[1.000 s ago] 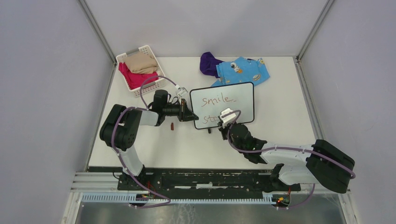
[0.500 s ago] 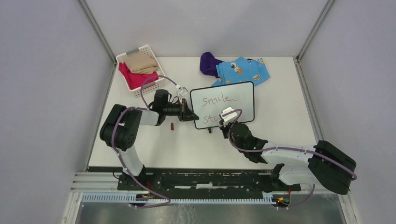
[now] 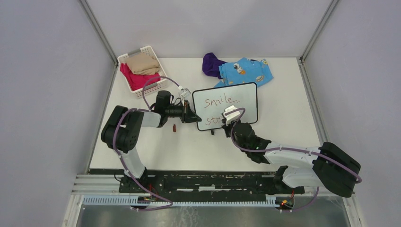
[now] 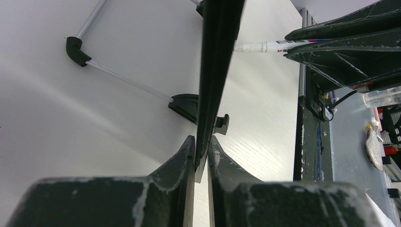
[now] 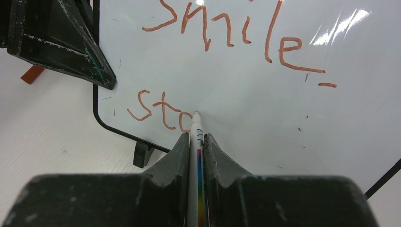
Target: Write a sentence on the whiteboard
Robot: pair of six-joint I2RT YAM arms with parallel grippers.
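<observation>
The whiteboard (image 3: 241,97) stands in the middle of the table, black-framed, with small black feet. It also shows in the right wrist view (image 5: 283,118) and edge-on in the left wrist view (image 4: 217,56). The sentence (image 3: 218,100) reads "smile" on top (image 5: 227,33), with "sto" (image 5: 158,111) begun below. My left gripper (image 3: 193,115) is shut on the whiteboard's left edge (image 4: 202,153). My right gripper (image 3: 229,124) is shut on a white marker (image 5: 196,142) with a rainbow stripe. The marker's tip touches the board right after "sto". The marker also shows in the left wrist view (image 4: 265,46).
A white slatted basket (image 3: 152,88) with beige and pink cloths stands at the back left. A purple cloth (image 3: 211,64) and a blue printed cloth (image 3: 246,71) lie behind the board. A small reddish marker cap (image 3: 174,127) lies left of the board, also in the right wrist view (image 5: 32,74).
My right gripper has shifted slightly up and toward the back of the table with the marker. The left gripper and the board have not moved.
</observation>
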